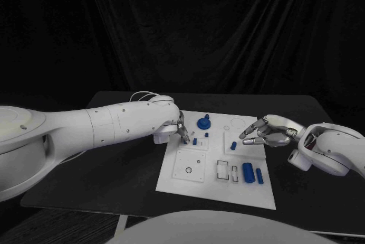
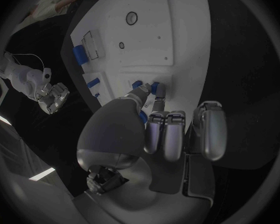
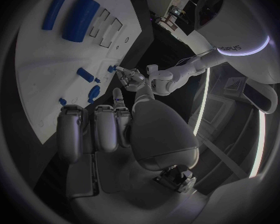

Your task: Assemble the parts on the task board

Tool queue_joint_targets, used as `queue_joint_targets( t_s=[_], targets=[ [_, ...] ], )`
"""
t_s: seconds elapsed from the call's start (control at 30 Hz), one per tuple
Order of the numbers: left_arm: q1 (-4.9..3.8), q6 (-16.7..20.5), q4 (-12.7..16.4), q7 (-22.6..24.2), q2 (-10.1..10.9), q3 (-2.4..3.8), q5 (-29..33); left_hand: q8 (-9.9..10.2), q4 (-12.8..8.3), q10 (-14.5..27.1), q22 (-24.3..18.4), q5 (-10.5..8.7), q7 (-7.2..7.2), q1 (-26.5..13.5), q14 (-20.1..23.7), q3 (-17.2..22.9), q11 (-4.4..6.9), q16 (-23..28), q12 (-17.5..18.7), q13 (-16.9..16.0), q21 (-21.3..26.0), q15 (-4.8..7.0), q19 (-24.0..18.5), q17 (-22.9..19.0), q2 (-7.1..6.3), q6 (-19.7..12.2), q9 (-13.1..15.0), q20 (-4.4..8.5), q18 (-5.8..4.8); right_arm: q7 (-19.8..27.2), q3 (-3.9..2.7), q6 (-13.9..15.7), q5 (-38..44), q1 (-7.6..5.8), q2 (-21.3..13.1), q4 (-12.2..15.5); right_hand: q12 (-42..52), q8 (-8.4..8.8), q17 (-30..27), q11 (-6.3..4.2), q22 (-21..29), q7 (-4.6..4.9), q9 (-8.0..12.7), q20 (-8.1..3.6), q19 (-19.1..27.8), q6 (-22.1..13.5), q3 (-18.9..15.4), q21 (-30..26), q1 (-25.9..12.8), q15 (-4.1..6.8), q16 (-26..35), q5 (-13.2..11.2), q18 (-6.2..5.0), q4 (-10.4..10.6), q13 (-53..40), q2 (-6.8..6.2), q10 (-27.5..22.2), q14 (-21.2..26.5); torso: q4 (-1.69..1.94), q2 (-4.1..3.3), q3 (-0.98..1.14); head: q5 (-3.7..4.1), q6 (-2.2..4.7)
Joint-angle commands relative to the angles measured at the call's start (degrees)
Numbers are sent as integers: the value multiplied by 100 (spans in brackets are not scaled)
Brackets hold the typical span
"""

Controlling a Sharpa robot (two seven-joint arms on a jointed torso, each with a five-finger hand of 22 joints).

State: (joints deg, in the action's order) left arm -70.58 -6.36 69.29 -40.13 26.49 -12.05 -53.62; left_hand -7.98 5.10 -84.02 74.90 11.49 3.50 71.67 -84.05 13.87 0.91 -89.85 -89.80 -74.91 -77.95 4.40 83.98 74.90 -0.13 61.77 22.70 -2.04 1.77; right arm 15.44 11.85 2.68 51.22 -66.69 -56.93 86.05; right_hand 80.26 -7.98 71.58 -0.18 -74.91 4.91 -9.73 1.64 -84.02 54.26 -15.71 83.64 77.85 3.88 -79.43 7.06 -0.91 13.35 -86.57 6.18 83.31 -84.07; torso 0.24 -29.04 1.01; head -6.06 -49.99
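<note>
Small blue part (image 1: 194,141) being pinched on the task board (image 1: 190,180) by the left hand (image 1: 180,129).
It is risking being tilted and jammed; the right hand (image 1: 266,133) is being held empty, fingers loosely curled, over the board's right edge.

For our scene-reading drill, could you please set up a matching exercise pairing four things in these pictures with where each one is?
Things:
1. left hand
2. right hand
3. large blue cylinder
4. round blue knob

Places:
A. lying at the task board's near right part
B. over the board's right edge
C. standing at the board's far end
D. at the board's far left edge, fingers at a small blue part

Pairs: 1-D, 2-B, 3-A, 4-C
</note>
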Motion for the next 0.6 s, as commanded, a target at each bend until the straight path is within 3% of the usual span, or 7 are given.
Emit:
queue_joint_targets(
  t_s=[0.03, 0.27, 0.33, 0.47, 0.6],
  targets=[
    [36, -66, -17, -184, -12, -11, -122, 78, 239, -598, 1080, -385, 62, -266, -595, -161, -17, -15, -20, -1509, 57, -17, 252, 1510, -29, -142, -52, 8, 74, -54, -3, 8, -7, 17, -3, 4, -17, 21, 1, -30, -1282, 22, 8, 46, -295, -2, 5, -28, 159, 37, 15, -13, -80, -26, 1007, 151, 242, -264, 2, 0, 0, 2, -1],
    [58, -100, -59, -181, -37, -11, -166, 260, 657, -598, 1055, -828, 182, -690, -595, -544, -125, -15, -20, -1509, 145, -102, 247, 1510, -84, -535, -153, -68, 86, -45, -3, 7, -7, 20, -13, 13, -17, 21, -2, -28, -1283, 22, 8, 47, -296, -1, 3, -26, 158, 37, 17, -13, -79, -26, 1008, 154, 242, -263, 1, 0, 0, 20, -1],
    [64, -112, -66, -181, -42, -11, -169, 263, 671, -598, 1055, -832, 185, -702, -595, -560, -126, -15, -20, -1509, 143, -104, 248, 1510, -86, -546, -156, -70, 86, -43, -3, 6, -7, 21, -20, 16, -17, 21, -2, -28, -1283, 22, 8, 47, -296, -1, 3, -26, 158, 37, 17, -13, -79, -26, 1008, 154, 242, -263, 1, 0, 0, 22, -1],
    [74, -129, -77, -180, -42, -11, -172, 314, 905, -598, 1050, -869, 211, -908, -595, -795, -150, -15, -20, -1509, 170, -121, 249, 1510, -132, -698, -188, -88, 89, -44, -3, 2, -7, 22, -30, 18, -17, 21, -2, -28, -1283, 22, 8, 47, -296, -1, 3, -26, 158, 37, 17, -13, -79, -26, 1008, 154, 242, -263, 1, -1, 0, 25, -1],
    [78, -86, -68, -176, -18, -11, -173, 313, 951, -598, 1047, -870, 214, -934, -595, -837, -151, -15, -20, -1509, 183, -124, 248, 1510, -132, -707, -190, -89, 91, -47, -3, -3, -7, 23, -42, 21, -17, 21, -2, -28, -1283, 22, 8, 47, -296, -1, 3, -26, 158, 37, 17, -13, -79, -26, 1008, 154, 242, -263, 0, -2, -1, 28, -1]
  ],
)
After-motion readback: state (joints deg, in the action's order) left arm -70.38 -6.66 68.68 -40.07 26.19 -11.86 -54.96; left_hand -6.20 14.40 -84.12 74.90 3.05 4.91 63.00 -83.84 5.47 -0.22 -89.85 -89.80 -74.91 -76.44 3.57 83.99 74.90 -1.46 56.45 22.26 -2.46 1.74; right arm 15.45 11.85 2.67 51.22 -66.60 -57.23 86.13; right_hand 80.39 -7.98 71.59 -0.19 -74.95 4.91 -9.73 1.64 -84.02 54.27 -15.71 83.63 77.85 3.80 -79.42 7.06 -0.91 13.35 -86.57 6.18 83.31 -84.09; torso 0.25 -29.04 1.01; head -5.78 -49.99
